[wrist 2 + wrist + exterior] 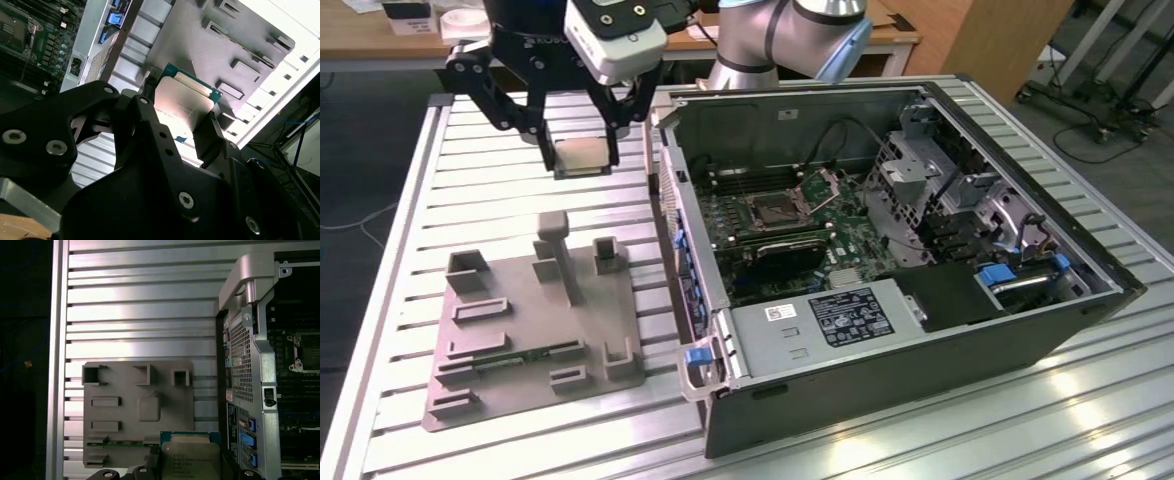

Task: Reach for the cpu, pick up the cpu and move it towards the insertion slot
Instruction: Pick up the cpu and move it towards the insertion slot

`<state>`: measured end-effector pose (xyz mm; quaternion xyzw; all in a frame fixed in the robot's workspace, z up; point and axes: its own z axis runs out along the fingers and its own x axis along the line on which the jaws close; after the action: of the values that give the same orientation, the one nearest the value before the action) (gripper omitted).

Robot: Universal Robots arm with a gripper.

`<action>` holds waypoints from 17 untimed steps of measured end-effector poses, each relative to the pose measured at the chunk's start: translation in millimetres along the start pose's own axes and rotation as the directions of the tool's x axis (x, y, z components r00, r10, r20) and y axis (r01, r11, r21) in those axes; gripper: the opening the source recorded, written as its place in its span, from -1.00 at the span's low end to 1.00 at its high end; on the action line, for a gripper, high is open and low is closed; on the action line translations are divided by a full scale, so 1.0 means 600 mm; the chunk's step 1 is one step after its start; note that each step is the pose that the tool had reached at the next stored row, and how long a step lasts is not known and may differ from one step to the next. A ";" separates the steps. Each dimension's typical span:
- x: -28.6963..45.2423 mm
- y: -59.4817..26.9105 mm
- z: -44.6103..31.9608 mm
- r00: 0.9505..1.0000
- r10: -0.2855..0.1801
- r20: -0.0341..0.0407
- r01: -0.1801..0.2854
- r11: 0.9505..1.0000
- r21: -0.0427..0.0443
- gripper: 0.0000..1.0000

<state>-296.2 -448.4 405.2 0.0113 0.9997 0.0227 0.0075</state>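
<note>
The grey arm (781, 40) bends in from the far side in the exterior view, wrist turned downward. Its gripper (583, 150) points down with black fingers (523, 115) (linked, one on each side) closed against opposite edges of the cpu (583, 158), holding it between them.

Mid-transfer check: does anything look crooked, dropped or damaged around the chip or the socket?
Nothing stands out. The gripper is shut on the cpu, held in the air above the slatted table, clear of the grey tray. Inside the open case, the insertion slot has its hinged plate raised and looks unobstructed.
</note>
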 end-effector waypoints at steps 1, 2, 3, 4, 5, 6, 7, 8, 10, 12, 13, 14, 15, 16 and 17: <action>0.000 0.000 0.000 1.000 0.000 0.000 0.000 1.000 0.000 0.08; -0.001 0.000 0.000 1.000 0.000 0.000 0.000 1.000 0.000 0.08; -0.002 0.000 0.000 1.000 0.000 0.000 0.000 1.000 0.000 0.08; -0.002 0.000 0.000 1.000 0.000 0.000 0.000 1.000 0.000 0.08; -0.002 0.000 0.000 1.000 0.000 0.000 0.000 1.000 0.000 0.08; -0.003 0.000 0.001 1.000 0.000 0.000 0.000 1.000 0.000 0.08; -0.003 0.000 0.001 1.000 0.000 0.000 0.000 1.000 0.000 0.08; -0.004 0.000 0.001 1.000 0.000 0.000 0.000 1.000 0.000 0.08; -0.005 0.000 0.001 1.000 0.000 0.000 0.000 1.000 0.000 0.08; -0.005 0.000 0.001 1.000 0.000 0.000 0.000 1.000 0.000 0.08; -0.005 0.000 0.001 1.000 0.000 0.000 0.000 1.000 0.000 0.08; -0.006 0.000 0.001 1.000 0.000 0.000 0.000 1.000 0.000 0.08; -0.006 0.000 0.001 1.000 0.000 0.000 0.000 1.000 0.000 0.08; -0.006 0.000 0.002 1.000 0.000 0.000 0.000 1.000 0.000 0.08; -0.006 0.000 0.002 1.000 0.000 0.000 0.000 1.000 0.000 0.08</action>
<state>-292.4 -448.4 404.3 0.0113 0.9997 0.0227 0.0075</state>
